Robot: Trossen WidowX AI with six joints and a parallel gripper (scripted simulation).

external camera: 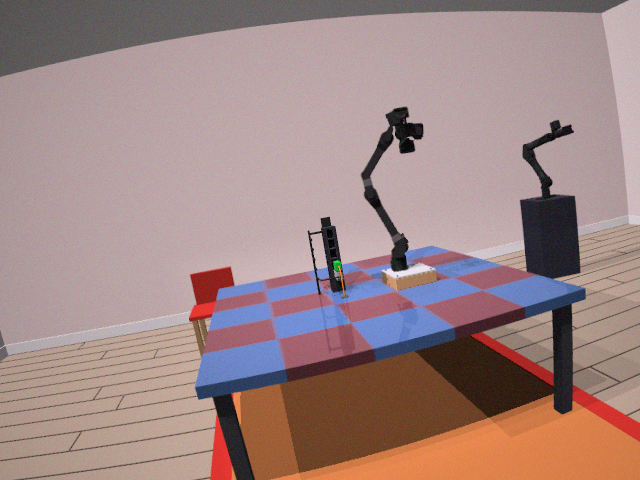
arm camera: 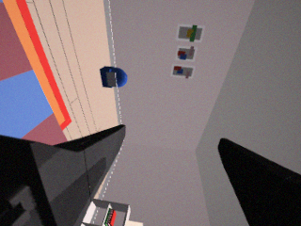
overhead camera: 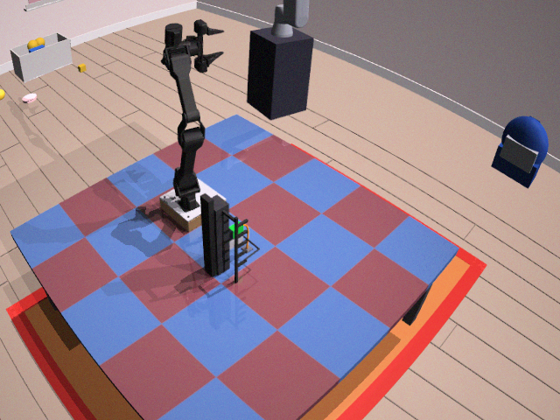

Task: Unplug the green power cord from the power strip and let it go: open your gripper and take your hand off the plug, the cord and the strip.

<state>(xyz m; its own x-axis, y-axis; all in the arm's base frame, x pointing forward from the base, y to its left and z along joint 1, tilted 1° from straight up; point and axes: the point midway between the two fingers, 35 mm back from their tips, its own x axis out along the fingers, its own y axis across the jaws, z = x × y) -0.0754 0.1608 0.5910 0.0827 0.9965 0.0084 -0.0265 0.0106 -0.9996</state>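
Observation:
A black power strip (overhead camera: 216, 239) (external camera: 330, 248) stands upright on the checkered table (overhead camera: 325, 325) (external camera: 465, 304). A green plug (overhead camera: 233, 227) (external camera: 337, 266) sits in the strip's lower part, with a thin orange cord (overhead camera: 248, 238) (external camera: 342, 284) running down from it. My gripper (overhead camera: 217, 43) (external camera: 408, 138) (arm camera: 171, 136) is open and empty. It is raised high above the table, far from the strip, and points out at the room. The wrist view shows only the room between the fingers.
A thin black ladder-like rack (overhead camera: 235, 253) (external camera: 314, 263) stands beside the strip. My arm's base sits on a white and tan block (overhead camera: 178, 212) (external camera: 408, 276). A dark pedestal (overhead camera: 279, 72) (external camera: 550, 235) with a second arm stands off the table. A red chair (external camera: 209, 294) is behind the table.

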